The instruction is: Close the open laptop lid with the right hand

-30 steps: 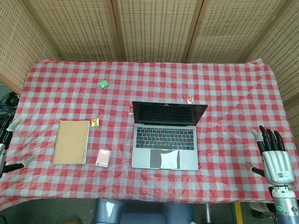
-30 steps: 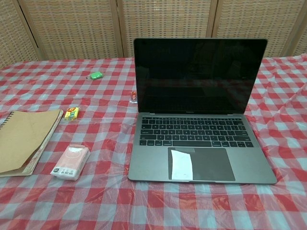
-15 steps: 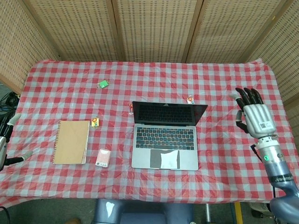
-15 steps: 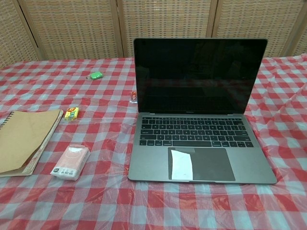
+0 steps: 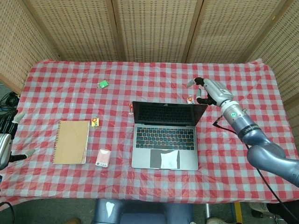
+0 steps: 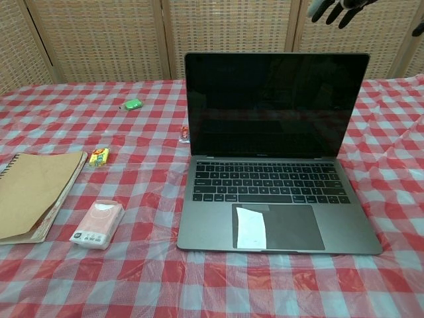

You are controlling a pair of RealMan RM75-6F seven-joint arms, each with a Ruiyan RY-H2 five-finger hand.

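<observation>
The grey laptop [image 5: 164,139] sits open in the middle of the checked table, its dark screen [image 6: 275,106] upright and a white paper slip on the trackpad. My right hand [image 5: 209,90] hovers above and behind the lid's upper right corner, fingers partly curled and holding nothing; in the chest view only its dark fingertips [image 6: 334,9] show at the top edge. My left hand [image 5: 6,144] hangs off the table's left edge, fingers apart and empty.
A brown spiral notebook [image 5: 71,141] lies left of the laptop, with a pink box [image 5: 103,157] beside it. Small sweets lie scattered: a green one [image 5: 103,84], a yellow one [image 5: 95,122], and red ones [image 5: 190,99] just behind the lid. Wicker screens stand behind the table.
My right hand has swung from the table's right edge up and inward to just behind the lid's top right corner. The laptop has not moved.
</observation>
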